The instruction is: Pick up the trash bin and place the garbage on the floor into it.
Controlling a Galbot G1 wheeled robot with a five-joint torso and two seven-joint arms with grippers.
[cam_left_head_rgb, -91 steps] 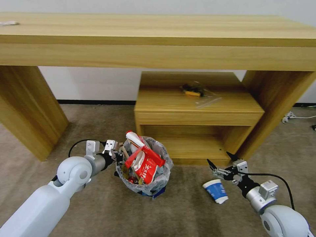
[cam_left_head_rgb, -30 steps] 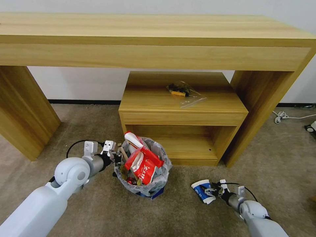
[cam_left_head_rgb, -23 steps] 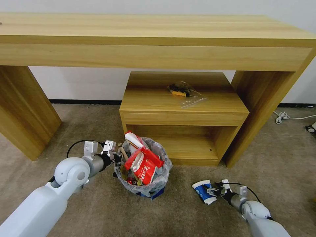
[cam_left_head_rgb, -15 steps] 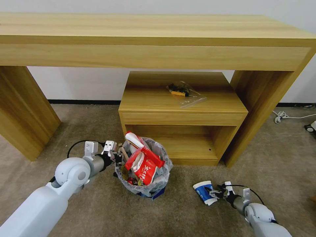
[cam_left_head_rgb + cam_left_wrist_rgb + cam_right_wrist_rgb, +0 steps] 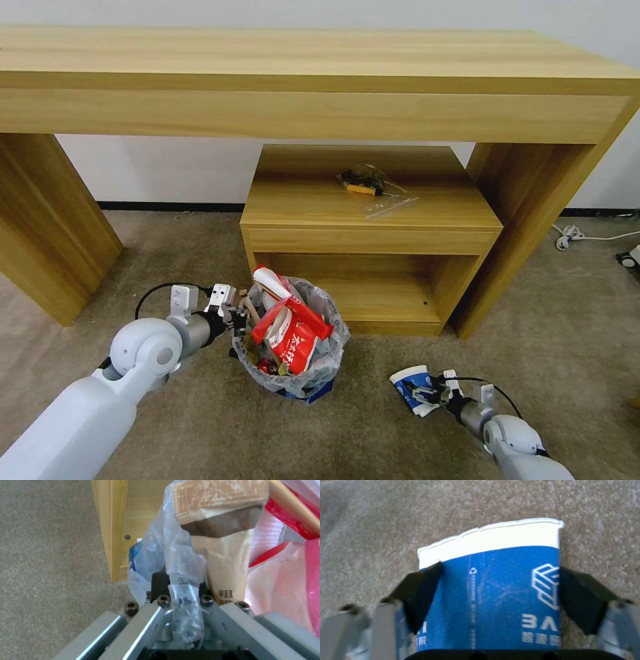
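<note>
The trash bin (image 5: 297,381), a small dark bin with a blue base and a crinkly clear liner, stands on the tan carpet floor (image 5: 200,413), stuffed with red wrappers (image 5: 293,333) and a wooden stick. My left gripper (image 5: 239,321) is shut on its near-left rim; in the left wrist view the left gripper (image 5: 181,597) pinches the liner (image 5: 173,555). A blue and white paper cup (image 5: 408,385) lies on its side to the right of the bin. My right gripper (image 5: 425,393) is low on the carpet, its black pads (image 5: 420,592) pressed against both sides of the cup (image 5: 500,580).
A low wooden cabinet (image 5: 370,220) stands right behind the bin, with a small plastic bag (image 5: 373,183) on top. A long wooden desk (image 5: 320,73) spans above, with legs at left (image 5: 47,220) and right (image 5: 520,220). White cables (image 5: 573,235) lie at far right.
My right arm came down from above the carpet and slid its fingers around the cup, which now looks squeezed. The camera shifted early on. The left arm and bin stayed put.
</note>
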